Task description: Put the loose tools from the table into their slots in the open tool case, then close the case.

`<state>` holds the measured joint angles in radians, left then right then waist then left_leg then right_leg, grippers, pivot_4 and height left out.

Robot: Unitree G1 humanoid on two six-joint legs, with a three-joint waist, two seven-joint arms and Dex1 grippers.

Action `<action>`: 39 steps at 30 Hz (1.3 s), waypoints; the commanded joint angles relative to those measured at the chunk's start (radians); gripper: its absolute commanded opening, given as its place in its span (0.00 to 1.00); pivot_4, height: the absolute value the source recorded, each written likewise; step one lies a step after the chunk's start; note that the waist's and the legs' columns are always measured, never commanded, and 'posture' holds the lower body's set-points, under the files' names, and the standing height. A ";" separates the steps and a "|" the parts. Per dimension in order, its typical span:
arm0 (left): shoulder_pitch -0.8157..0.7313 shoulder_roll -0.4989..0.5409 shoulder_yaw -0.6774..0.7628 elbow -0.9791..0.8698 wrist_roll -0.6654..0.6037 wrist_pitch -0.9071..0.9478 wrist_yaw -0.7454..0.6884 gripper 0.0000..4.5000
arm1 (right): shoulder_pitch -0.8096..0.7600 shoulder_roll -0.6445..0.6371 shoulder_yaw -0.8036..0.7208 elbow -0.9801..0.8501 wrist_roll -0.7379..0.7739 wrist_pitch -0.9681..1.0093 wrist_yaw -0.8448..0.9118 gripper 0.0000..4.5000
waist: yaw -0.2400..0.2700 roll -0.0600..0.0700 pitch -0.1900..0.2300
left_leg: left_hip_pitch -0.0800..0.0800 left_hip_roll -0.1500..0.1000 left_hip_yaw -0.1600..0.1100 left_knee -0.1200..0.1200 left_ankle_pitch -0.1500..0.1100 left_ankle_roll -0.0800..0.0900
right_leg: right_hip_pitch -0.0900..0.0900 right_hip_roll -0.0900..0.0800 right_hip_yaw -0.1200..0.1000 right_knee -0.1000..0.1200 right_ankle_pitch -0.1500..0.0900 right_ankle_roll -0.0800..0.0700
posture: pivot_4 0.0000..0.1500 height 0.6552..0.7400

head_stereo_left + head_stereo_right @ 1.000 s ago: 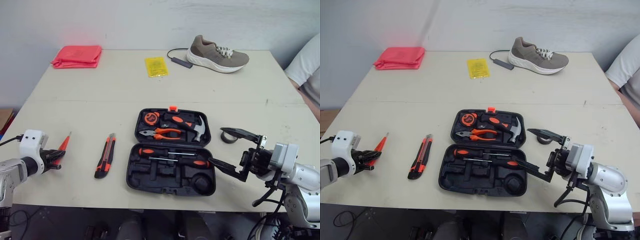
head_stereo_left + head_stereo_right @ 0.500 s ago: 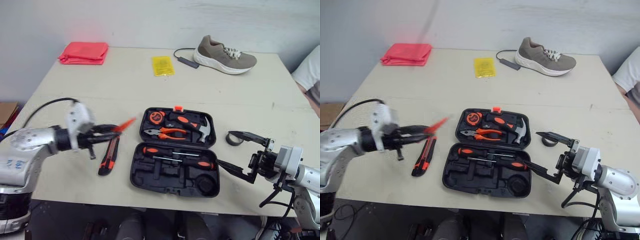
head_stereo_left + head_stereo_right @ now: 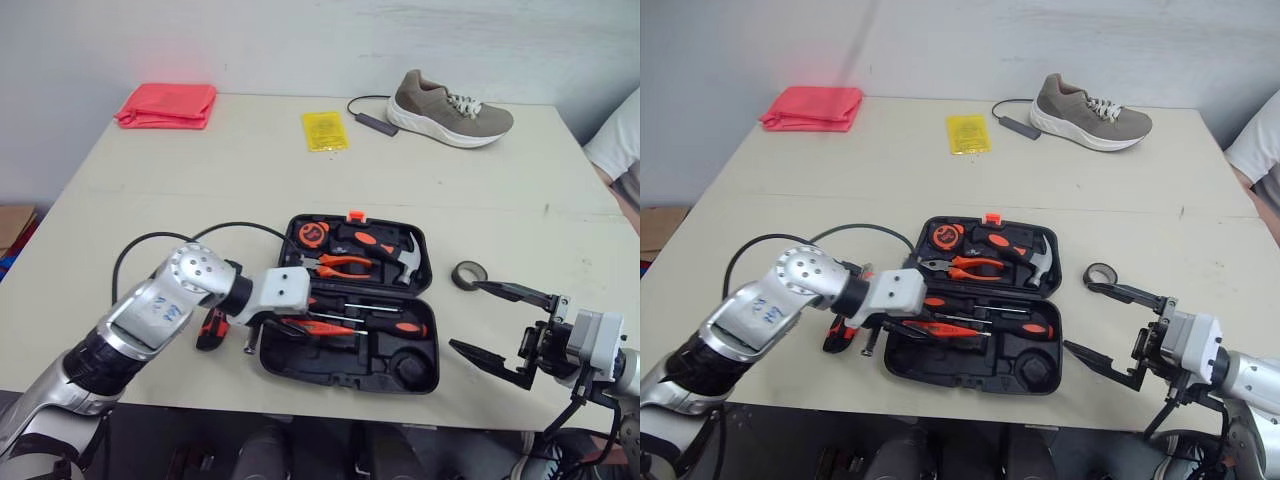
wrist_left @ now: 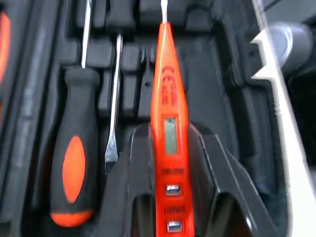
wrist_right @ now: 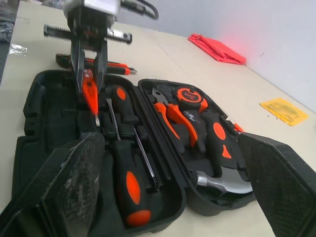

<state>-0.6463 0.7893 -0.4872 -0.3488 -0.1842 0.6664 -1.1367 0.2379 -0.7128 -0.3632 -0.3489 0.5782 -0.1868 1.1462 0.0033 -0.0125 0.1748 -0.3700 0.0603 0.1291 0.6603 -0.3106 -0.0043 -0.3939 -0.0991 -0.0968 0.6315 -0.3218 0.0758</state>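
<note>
Utility knife on table just L of tool case, partly under L arm. Left gripper pinches orange tester pen over case's front half, beside screwdrivers. Tape roll on table R of case. Right gripper near it, fingers spread wide.

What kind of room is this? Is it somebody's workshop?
Probably a robot test room, not a real workshop. A plain table carries odd practice things together: an open tool case, a shoe and a folded red cloth, in front of a bare wall.
</note>
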 commanded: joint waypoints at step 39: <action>-0.170 -0.052 -0.219 0.054 0.293 0.085 -0.123 0.06 | 0.098 0.030 -0.032 -0.035 0.005 -0.062 -0.020 1.00 | 0.022 0.000 0.000 | 0.002 0.001 0.002 0.005 0.000 0.000 | 0.000 0.003 0.005 0.005 -0.001 -0.001 | 1.00 1.00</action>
<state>-0.8189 0.7390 -0.6617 -0.3055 0.0877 0.7375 -1.2397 0.3323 -0.6918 -0.3686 -0.3760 0.5729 -0.2326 1.1276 0.0257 -0.0121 0.1744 -0.3677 0.0615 0.1315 0.6657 -0.3111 -0.0036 -0.3937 -0.0965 -0.0919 0.6368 -0.3225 0.0751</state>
